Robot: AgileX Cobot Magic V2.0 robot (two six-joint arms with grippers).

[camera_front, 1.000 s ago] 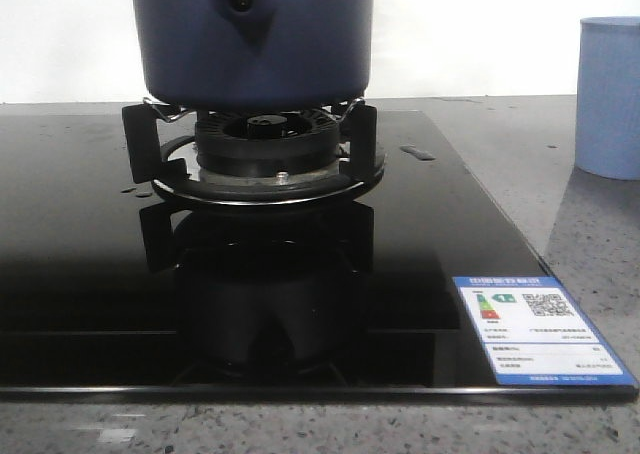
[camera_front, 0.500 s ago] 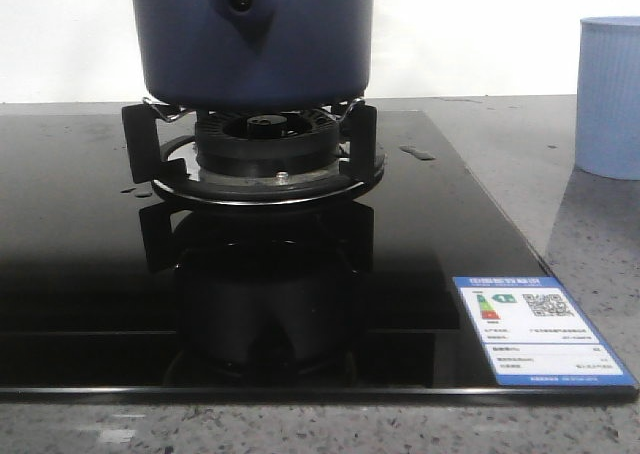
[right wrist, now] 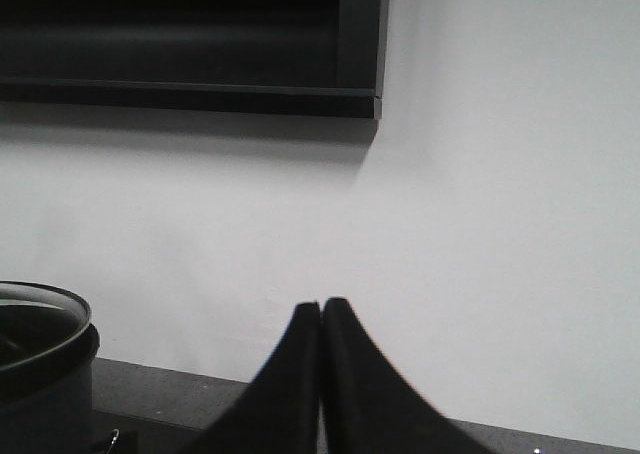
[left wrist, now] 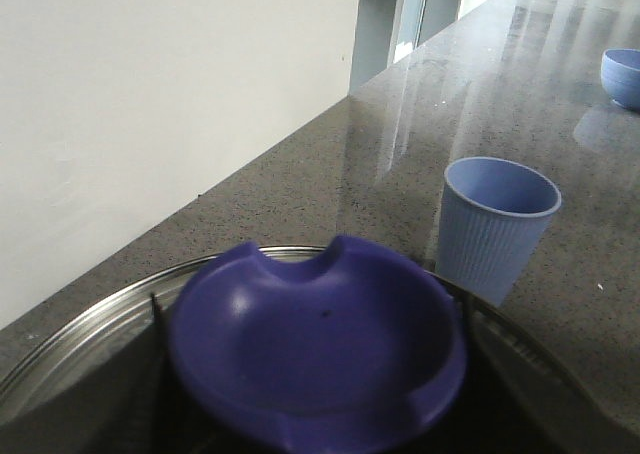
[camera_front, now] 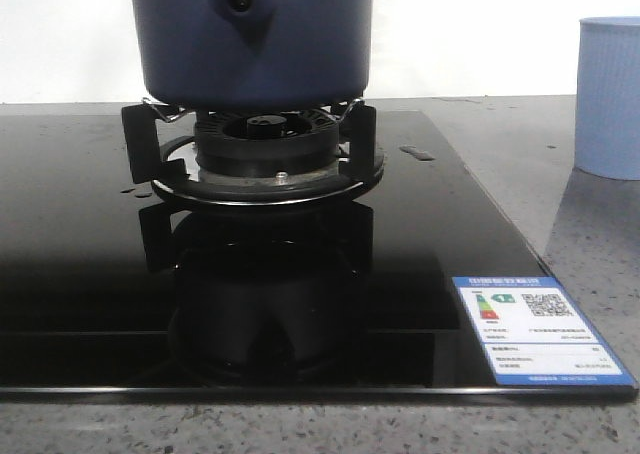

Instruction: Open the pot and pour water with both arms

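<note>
Left gripper: its fingers cannot be picked out in the left wrist view, so whether it is released or clenched cannot be told. Its camera sits right over the lid knob (left wrist: 315,359).
Lid knob: a dished, dark blue disc with a notch in its far edge, ringed by the lid's steel rim (left wrist: 90,324). The lid appears to be on, so opening looks like the step in hand.
Pot (camera_front: 250,39): upright and centred on the burner (camera_front: 265,139), resting on the pan supports, with its handle bracket (camera_front: 240,4) facing the front camera. The top is cut off in that view.
Cooktop (camera_front: 80,254): glossy black glass set into the grey desk (camera_front: 580,224).
Doing it well: centre the fingers on either side of the knob and close firmly on its edge. Then raise the lid straight up before moving it sideways — a tilted lift could drag the rim and nudge the pot on its supports.
Cup (camera_front: 610,99): pale blue and ribbed, standing on the desk well to the right of the pot. The lid is best carried away from it.
Right gripper (right wrist: 321,309): clenched with the fingertips touching and nothing between them, held high to the right of the pot. It would need to release before taking the pot — best left until the lid is clear.
</note>
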